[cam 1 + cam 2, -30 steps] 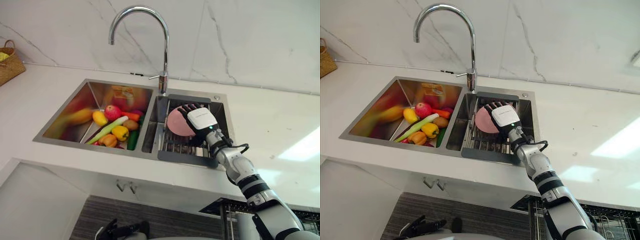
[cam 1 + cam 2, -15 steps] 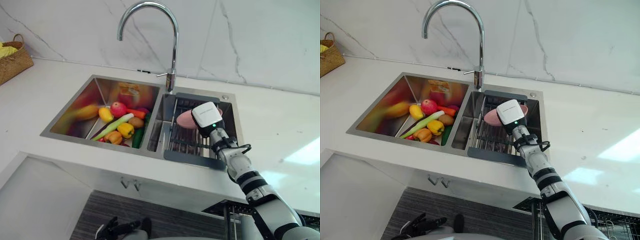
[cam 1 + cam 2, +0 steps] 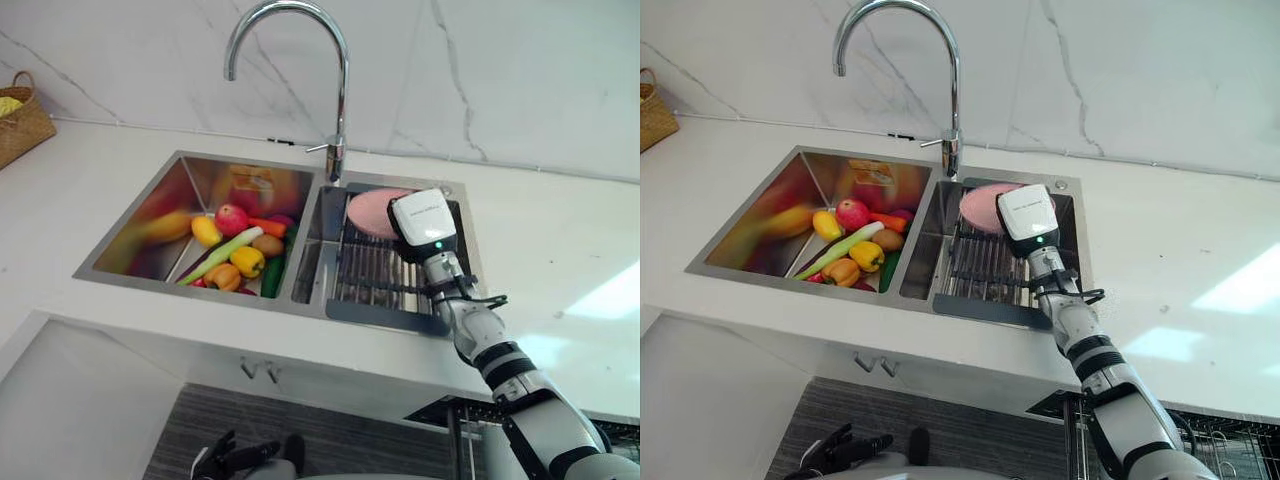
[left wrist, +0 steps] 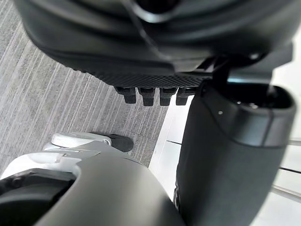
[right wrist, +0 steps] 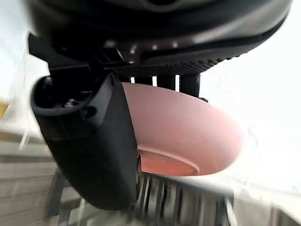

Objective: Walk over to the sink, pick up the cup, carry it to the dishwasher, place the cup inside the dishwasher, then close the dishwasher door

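A pink cup (image 3: 370, 211), shallow and wide, hangs above the dish rack (image 3: 372, 276) in the sink's right basin. My right hand (image 3: 423, 220) is shut on it. In the right wrist view the thumb (image 5: 96, 146) presses one side of the cup (image 5: 188, 136) while the fingers curl over its far rim. The cup is tilted, its base clear of the rack bars. My left hand (image 3: 228, 460) hangs low over the floor; its fingers (image 4: 150, 96) are straight and hold nothing.
The sink's left basin (image 3: 150, 215) holds several toy fruits and vegetables (image 3: 236, 256). A tall curved faucet (image 3: 341, 100) stands behind the divider. A wicker basket (image 3: 22, 120) sits at the counter's far left. A dishwasher rack (image 3: 1210, 440) shows at lower right.
My right hand's fingers curled round the pink cup and raised it off the rack, toward the basin's back. The camera shifted a little. The left hand stayed put.
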